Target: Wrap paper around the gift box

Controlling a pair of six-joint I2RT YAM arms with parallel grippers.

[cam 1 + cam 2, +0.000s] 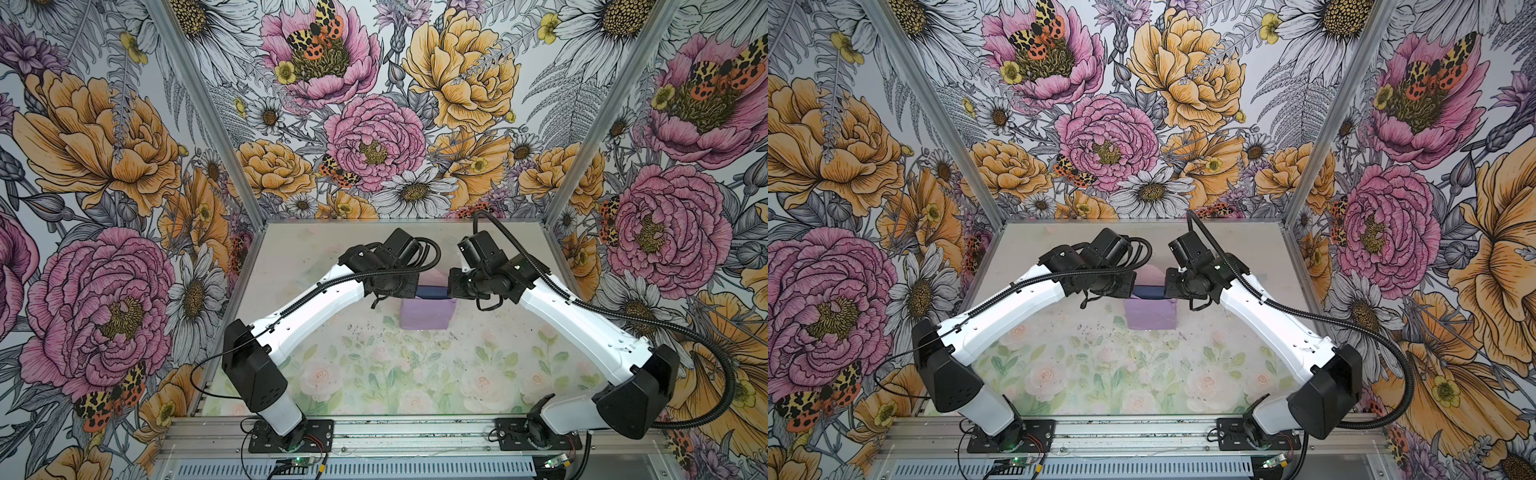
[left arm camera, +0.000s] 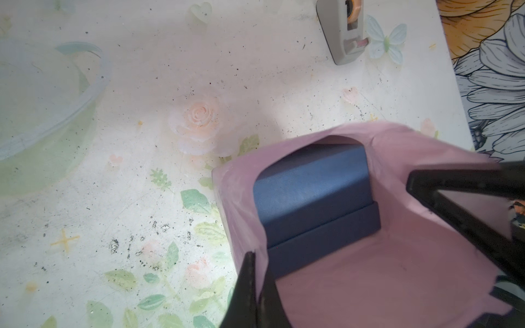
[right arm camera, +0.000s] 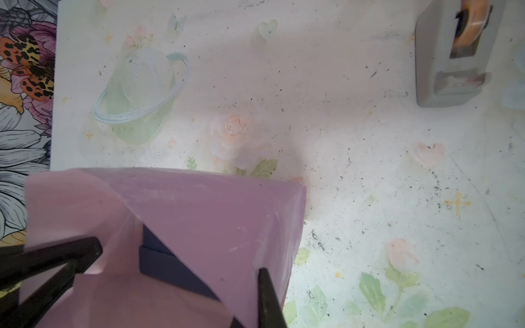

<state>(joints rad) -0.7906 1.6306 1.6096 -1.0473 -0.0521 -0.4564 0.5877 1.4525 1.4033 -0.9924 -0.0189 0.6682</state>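
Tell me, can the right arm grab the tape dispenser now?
Likely not yet: the table toward the dispenser looks bare, but its tool is shut on the paper over the box.

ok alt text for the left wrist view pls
A navy gift box sits half wrapped in pink paper that stands up around it, the left tool shut on the paper's edge. A grey tape dispenser lies beyond on the floral table.

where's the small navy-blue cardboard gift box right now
In both top views the navy-blue cardboard gift box sits mid-table between the left gripper and right gripper, partly wrapped in the lilac-and-pink paper sheet.
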